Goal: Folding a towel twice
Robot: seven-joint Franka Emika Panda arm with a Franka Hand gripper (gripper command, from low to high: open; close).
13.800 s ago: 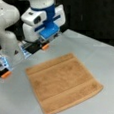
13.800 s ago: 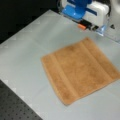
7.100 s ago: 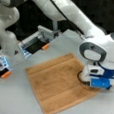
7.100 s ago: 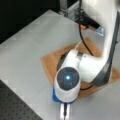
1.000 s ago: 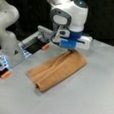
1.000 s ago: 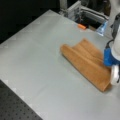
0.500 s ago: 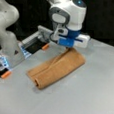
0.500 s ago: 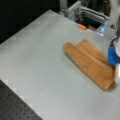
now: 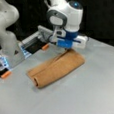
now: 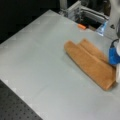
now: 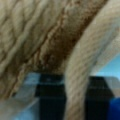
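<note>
One fold of cloth runs between the jaws in the wrist view, where the two dark fingers [image 11: 52, 92] stand either side of a pale terry edge, so the jaws look clamped on that edge of the towel [image 11: 42, 37], and cloth fills most of that view. Outward from there, the gripper [image 9: 68, 48] sits low at the far end of the towel [image 9: 56, 68] in a front view, touching its upper corner, with the blue-and-white wrist directly above; in a front view only the blue part of the gripper [image 10: 114, 56] shows at the right edge, just beside the towel [image 10: 91, 62]. The towel lies near the middle of the grey table [image 9: 90, 98] as a long, narrow, doubled strip, an upper layer lapping a lower one along its length (a seam shows in both front views). My judgement: the first fold is done, and the second shows no sign of being done, since the strip is still at full length. Against the frames from many seconds ago, the flat square has become this strip; over the last second the towel's outline hardly changes and the gripper stays at the same end.
</note>
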